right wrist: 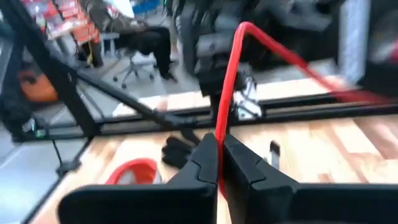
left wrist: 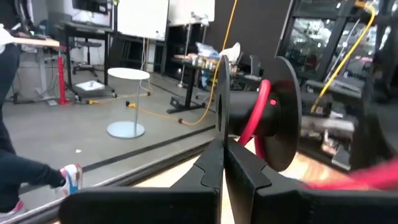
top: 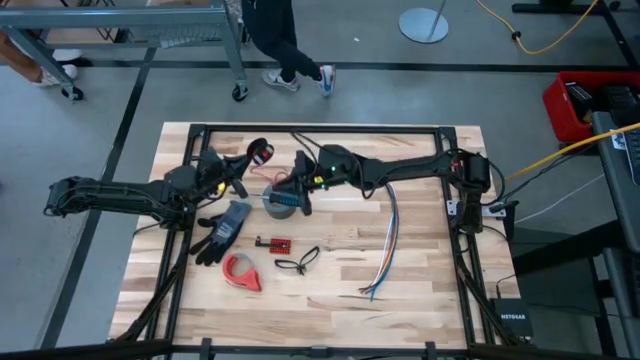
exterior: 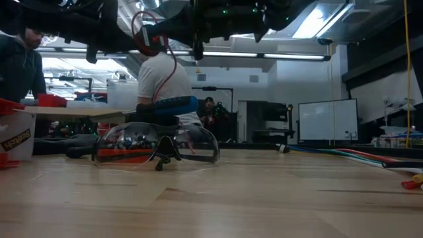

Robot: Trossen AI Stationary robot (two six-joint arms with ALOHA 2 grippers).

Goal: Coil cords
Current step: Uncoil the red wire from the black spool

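Observation:
The red cord [left wrist: 254, 127] is wound on a small spool between two black discs, held above the table's far left part [top: 260, 153]. My left gripper [top: 248, 164] is shut on that spool. A loose stretch of the cord [top: 270, 176] runs from the spool to my right gripper [top: 292, 185], which is shut on it just above the grey tape roll [top: 280, 203]. In the low view the spool [exterior: 149, 34] hangs high up, with the cord [exterior: 174, 66] trailing down from it. My left gripper [left wrist: 222, 142] pinches the rim of one black disc [left wrist: 220, 106] of the spool between its two fingers, the disc edge-on between them. The fingers lie about level. The spool is clear of the table. My right gripper [right wrist: 221, 142] pinches the red cord [right wrist: 222, 118] between its two fingertips, a single strand. From the fingers the cord rises, bends over [right wrist: 244, 28] and runs off to one side. The held stretch is clear of the table.
On the table lie black gloves [top: 225, 228], a red tape dispenser [top: 242, 272], a small red board [top: 275, 243], black-framed safety glasses and a multicoloured wire bundle [top: 388, 245]. Clear safety glasses [exterior: 156, 145] show in the low view. People are beyond the table.

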